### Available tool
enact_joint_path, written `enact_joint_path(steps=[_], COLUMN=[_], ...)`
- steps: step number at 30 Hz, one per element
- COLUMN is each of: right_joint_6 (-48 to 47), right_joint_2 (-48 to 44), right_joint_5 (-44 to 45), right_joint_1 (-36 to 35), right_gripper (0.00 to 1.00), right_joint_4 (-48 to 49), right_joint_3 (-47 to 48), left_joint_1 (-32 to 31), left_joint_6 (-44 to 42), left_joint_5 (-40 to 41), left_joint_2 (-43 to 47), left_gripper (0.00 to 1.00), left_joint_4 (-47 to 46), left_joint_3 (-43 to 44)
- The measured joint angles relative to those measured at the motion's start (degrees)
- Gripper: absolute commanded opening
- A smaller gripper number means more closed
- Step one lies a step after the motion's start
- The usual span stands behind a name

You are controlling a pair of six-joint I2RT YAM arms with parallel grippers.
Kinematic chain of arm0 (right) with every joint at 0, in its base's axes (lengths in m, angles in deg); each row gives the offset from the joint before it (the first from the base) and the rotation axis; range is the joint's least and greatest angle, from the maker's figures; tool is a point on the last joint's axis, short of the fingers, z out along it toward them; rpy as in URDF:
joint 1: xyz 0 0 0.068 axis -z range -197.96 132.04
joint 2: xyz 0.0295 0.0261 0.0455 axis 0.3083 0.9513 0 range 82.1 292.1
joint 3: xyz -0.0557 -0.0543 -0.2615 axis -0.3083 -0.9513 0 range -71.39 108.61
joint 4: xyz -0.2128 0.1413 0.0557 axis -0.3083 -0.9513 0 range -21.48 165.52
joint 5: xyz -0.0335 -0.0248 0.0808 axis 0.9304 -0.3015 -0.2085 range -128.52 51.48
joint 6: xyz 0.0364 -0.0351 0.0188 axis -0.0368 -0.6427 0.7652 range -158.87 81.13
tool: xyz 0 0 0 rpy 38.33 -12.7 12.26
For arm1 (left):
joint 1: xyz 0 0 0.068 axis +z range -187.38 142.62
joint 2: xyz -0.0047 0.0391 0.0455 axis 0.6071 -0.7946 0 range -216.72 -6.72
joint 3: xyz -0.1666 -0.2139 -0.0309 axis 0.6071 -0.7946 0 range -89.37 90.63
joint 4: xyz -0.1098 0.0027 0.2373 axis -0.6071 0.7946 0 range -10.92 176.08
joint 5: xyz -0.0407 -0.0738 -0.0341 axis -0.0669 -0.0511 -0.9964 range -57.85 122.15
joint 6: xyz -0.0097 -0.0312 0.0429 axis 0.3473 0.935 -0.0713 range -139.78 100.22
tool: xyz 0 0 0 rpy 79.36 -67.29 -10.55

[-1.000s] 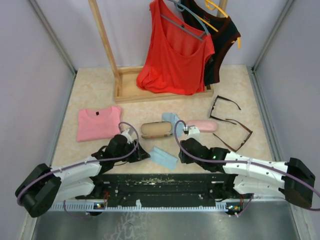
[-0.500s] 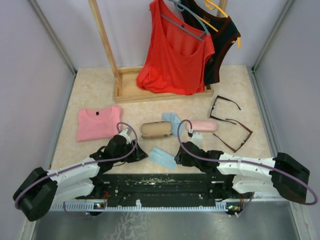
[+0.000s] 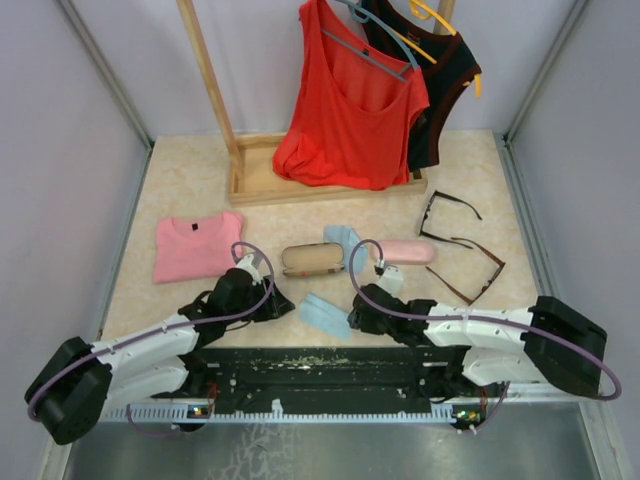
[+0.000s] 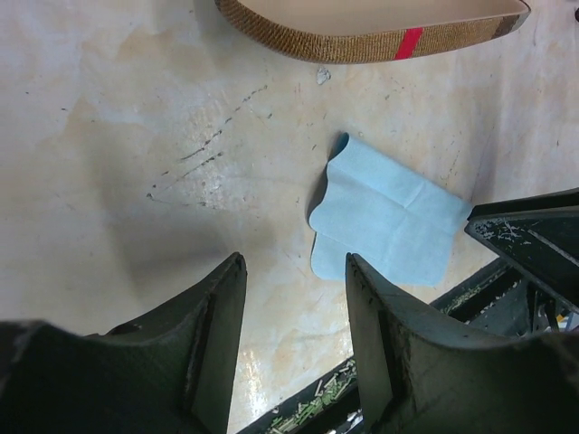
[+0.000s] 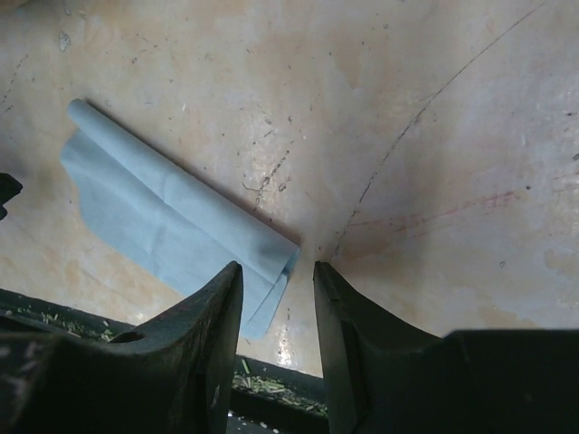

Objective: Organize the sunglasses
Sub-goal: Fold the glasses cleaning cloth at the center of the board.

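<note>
Both pairs of sunglasses sit on the right side of the table, well away from either gripper. The black-framed pair (image 3: 447,213) is farther back with its arms unfolded. The reddish-brown pair (image 3: 478,268) is just nearer than it, also unfolded, right beside the pink case (image 3: 405,251). Can't tell if the two pairs actually touch.

The left gripper (image 4: 296,267) is low over the near edge of the table, jaws about halfway apart with nothing between them, just bare tabletop. The brown plaid case (image 3: 312,259) lies a bit beyond it.

The right gripper (image 5: 277,271) is also low and near, jaws parted a little narrower than the left. One corner of the folded light blue cloth (image 3: 325,315) shows in the gap between its fingertips, but the cloth lies flat on the table and doesn't look pinched. That cloth sits between the two grippers.

Other stuff: a second blue cloth (image 3: 345,239) between the cases, a folded pink t-shirt (image 3: 197,246) on the left, and a red top (image 3: 350,100) hanging on the wooden rack (image 3: 262,182) at the far side.
</note>
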Motion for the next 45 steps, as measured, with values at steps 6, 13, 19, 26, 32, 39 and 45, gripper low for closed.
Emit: enact_joint_path(steps=[6, 13, 19, 26, 32, 39, 45], right_joint_6=[0.02, -0.07, -0.44, -4.44, -11.13, -21.53, -31.36], right_joint_2=[2.14, 3.93, 5.55, 6.4, 7.69, 9.62, 13.75], right_joint_5=[0.0, 0.13, 0.85, 1.49, 0.44, -1.27, -3.34], right_joint_1=[-0.15, -0.15, -0.15, 0.63, 3.76, 8.44, 10.08], right_gripper=[0.35, 0.27, 0.12, 0.0, 0.0, 0.0, 0.14], right_joint_4=[0.74, 0.57, -0.31, -0.02, 2.91, 3.56, 3.19], right_joint_3=[1.2, 2.34, 3.5, 3.8, 4.24, 6.16, 10.27], left_joint_1=[0.07, 0.33, 0.42, 0.96, 1.4, 1.66, 1.7], left_joint_6=[-0.13, -0.28, -0.33, -0.96, -1.18, -1.7, -2.93], left_joint_5=[0.37, 0.37, 0.39, 0.37, 0.24, -0.13, -0.55], left_joint_2=[0.0, 0.0, 0.07, 0.37, 0.24, -0.79, -2.6], left_gripper=[0.54, 0.54, 0.54, 0.54, 0.53, 0.54, 0.52], left_joint_4=[0.02, 0.02, 0.04, 0.07, 0.04, 0.02, -0.44], left_joint_3=[0.17, 0.17, 0.17, 0.17, 0.17, 0.22, 1.4])
